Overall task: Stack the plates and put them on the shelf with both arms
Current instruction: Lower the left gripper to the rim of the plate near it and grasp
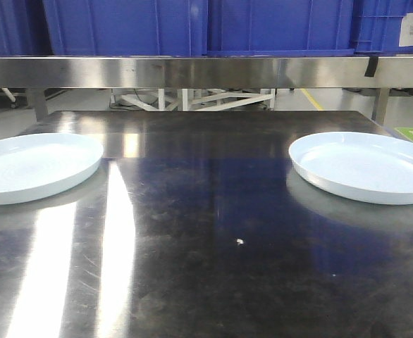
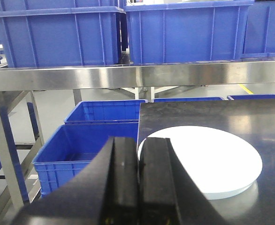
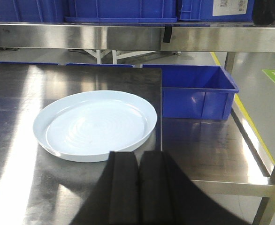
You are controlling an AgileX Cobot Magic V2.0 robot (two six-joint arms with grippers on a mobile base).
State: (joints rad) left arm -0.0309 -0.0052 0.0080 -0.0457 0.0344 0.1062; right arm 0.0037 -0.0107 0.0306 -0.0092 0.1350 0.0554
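Nothing of the job is done yet, as far as I can judge. The two plates lie apart on the table [image 1: 206, 246]: the left plate [image 1: 34, 167] at 9 o'clock and the right plate [image 1: 365, 165] at 3 o'clock, with a broad bare stretch of dark top between them. Neither is stacked and neither is lifted. The shelf [image 1: 206, 72] runs across at 12 o'clock, above the far edge of the table, and no plate is on it.

My left claw [image 2: 138, 187] is narrow, its two black pads pressed together on nothing, and it hangs short of the left plate, which lies at 1 o'clock from it. My right claw [image 3: 137, 192] is closed the same way and holds nothing; the right plate sits just ahead of it at 11 o'clock. Both must open before either can take a rim.

What remains, I reckon, is all of it: pick one plate, set it on the other, then raise the pair to the shelf with both arms.

Each plate sits close to a side edge of the table. The left one's rim reaches right to the left edge, with low crates [image 2: 86, 150] below it. The right one lies just inside the right edge, with a lower steel ledge and a crate [image 3: 198, 93] beyond. The middle of the table gives the freest room for stacking. Big crates [image 1: 192, 24] fill the top of the shelf, and I cannot tell where a free spot is.
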